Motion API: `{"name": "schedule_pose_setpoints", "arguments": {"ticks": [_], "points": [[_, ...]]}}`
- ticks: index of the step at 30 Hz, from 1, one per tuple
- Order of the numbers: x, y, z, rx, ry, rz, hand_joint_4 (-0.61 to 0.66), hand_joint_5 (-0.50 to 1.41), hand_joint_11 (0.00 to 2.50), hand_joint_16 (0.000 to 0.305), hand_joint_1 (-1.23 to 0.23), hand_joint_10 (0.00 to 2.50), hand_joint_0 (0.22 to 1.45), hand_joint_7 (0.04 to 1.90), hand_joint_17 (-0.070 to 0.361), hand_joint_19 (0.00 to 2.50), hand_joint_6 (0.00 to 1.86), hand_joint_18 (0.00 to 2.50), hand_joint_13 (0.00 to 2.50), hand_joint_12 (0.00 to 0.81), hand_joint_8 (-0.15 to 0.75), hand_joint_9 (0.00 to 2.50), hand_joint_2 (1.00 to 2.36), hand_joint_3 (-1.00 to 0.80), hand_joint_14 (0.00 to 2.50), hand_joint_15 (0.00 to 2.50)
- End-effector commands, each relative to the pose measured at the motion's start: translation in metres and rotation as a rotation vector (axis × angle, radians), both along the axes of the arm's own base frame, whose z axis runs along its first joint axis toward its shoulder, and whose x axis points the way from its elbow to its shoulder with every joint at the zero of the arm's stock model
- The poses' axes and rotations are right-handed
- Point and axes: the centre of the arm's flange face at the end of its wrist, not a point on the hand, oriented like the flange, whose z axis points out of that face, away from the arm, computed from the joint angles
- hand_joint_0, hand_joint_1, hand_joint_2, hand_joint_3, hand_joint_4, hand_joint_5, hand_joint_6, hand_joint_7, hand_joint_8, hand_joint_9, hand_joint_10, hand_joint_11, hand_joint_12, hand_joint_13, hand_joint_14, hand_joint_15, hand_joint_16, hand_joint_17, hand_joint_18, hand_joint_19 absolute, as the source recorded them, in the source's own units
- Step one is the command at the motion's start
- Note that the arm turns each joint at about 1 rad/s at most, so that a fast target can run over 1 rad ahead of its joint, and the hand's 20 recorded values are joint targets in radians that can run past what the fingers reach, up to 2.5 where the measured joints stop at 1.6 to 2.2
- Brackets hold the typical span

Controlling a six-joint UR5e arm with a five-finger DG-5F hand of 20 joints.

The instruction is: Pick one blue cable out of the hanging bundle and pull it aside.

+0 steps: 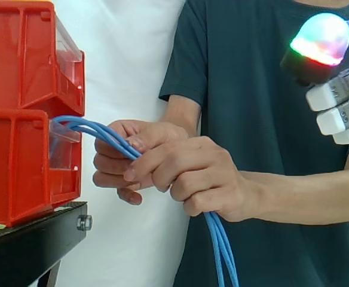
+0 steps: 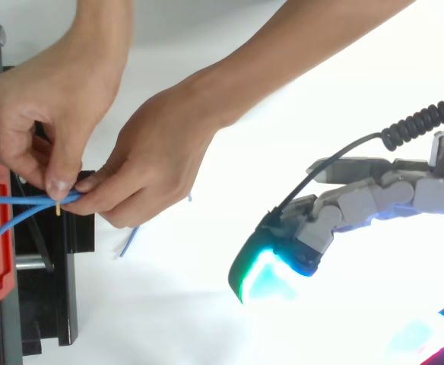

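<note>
A bundle of blue cables (image 1: 97, 130) comes out of the lower red bin (image 1: 19, 161) and hangs down below a person's hands (image 1: 180, 173). Both of the person's hands (image 2: 146, 167) grip the cables (image 2: 17, 199) just beside the bin. My hand (image 2: 359, 205) hovers well to the right of the bundle, apart from it and touching nothing. Its fingers are relaxed and hold nothing. One fingertip (image 2: 264, 277) glows cyan, and another fingertip (image 1: 321, 39) glows green and red at the upper right of the side view.
Two stacked red bins (image 1: 25, 60) rest on a black stand (image 1: 31, 239) at the left. The person's torso in a dark shirt (image 1: 264, 89) stands right behind the cables. A white curtain (image 1: 132, 60) hangs at the back.
</note>
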Motion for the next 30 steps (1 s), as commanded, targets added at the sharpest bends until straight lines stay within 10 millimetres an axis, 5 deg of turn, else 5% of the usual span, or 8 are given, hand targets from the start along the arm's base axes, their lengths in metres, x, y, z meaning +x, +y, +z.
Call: {"name": "schedule_pose_setpoints", "arguments": {"ticks": [1,8,16,30], "points": [[0.0001,0.0,0.0,0.0,0.0,0.0,0.03,-0.25,0.22,0.02,-0.58,0.01,0.5,0.69,0.046,0.12,0.5,0.07,0.33,0.229,0.196,0.52,1.0,-0.43,0.0,0.03],[0.0001,0.0,0.0,0.0,0.0,0.0,0.05,-0.25,0.46,0.022,-0.58,0.01,0.5,0.73,0.05,0.15,0.5,0.1,0.38,0.249,0.216,0.56,1.01,-0.43,0.0,0.11],[-0.0002,-0.0001,-0.0007,0.0,0.002,0.0,0.05,-0.25,0.12,0.023,-0.58,0.0,0.5,0.72,0.052,0.16,0.5,0.11,0.38,0.248,0.195,0.43,1.0,-0.43,0.0,0.09],[-0.0002,-0.0001,-0.0007,0.0,0.002,0.0,0.05,-0.24,0.0,0.022,-0.59,0.0,0.5,0.71,0.05,0.15,0.5,0.1,0.37,0.23,0.192,0.43,1.01,-0.43,0.0,0.03]]}}
